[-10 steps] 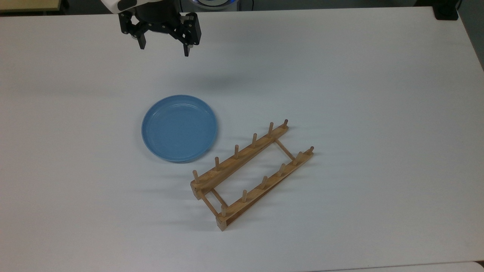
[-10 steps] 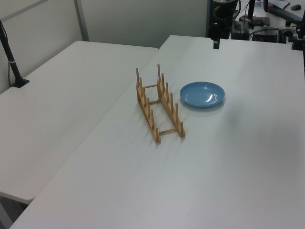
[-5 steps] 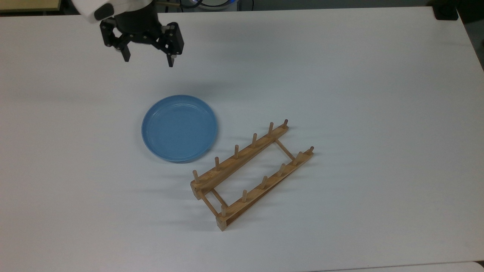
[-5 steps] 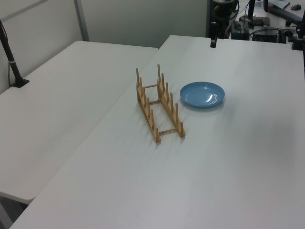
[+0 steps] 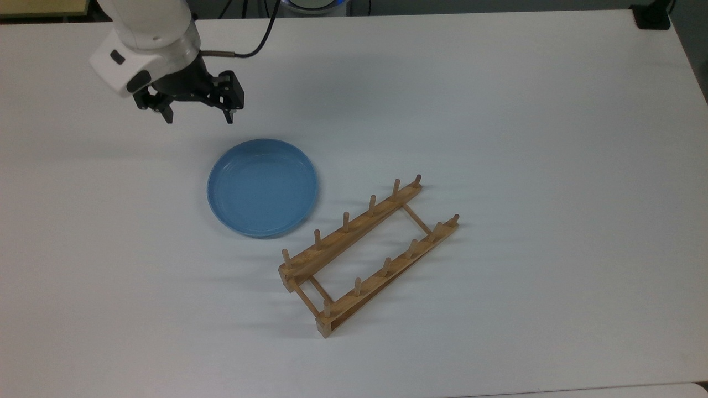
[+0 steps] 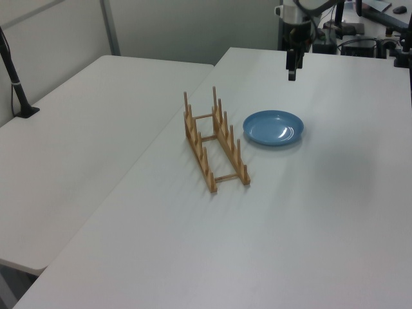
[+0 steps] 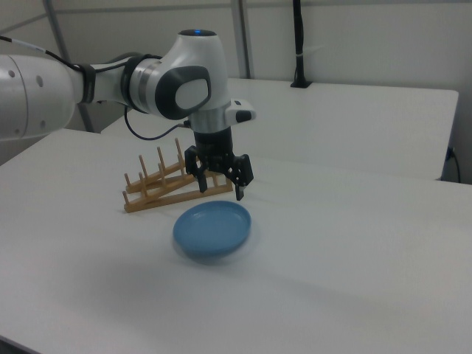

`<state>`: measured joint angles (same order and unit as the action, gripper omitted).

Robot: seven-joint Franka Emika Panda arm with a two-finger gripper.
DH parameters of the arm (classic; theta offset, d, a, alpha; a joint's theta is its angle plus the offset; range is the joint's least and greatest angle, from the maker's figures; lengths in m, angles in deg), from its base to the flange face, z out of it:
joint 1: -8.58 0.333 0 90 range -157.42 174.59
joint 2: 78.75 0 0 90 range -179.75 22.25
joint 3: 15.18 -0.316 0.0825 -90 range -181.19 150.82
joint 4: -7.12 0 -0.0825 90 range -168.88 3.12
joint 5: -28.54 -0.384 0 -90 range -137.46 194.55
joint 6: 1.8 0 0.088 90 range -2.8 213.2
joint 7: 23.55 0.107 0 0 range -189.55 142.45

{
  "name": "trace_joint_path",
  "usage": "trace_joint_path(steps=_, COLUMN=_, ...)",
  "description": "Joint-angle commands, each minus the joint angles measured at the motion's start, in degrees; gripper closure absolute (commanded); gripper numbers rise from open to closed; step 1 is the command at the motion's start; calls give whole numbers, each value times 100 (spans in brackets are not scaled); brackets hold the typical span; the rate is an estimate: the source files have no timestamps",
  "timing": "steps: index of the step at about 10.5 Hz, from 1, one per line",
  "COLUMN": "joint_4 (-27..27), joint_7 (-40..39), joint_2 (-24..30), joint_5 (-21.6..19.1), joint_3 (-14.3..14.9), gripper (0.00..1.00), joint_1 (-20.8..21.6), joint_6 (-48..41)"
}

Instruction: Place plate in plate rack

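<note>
Just below the spread pincer [image 5: 199, 118] lies the plate [image 5: 263, 187].

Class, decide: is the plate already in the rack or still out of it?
Out. The plate lies flat on the table beside the plate rack, whose slots hold nothing.

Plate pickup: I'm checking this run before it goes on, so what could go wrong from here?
The plate lies flat on the table, so the open pincer may slip off its thin rim. The rack stands close beside the plate; a push could slide the plate into it. The slots between pegs are narrow.
</note>
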<state>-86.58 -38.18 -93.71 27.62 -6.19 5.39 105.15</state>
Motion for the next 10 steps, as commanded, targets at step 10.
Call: trace_joint_path(steps=10, joint_4=-16, joint_7=-373, joint_2=-666, joint_5=-92, joint_3=15, gripper=10, joint_1=-128, joint_6=755)
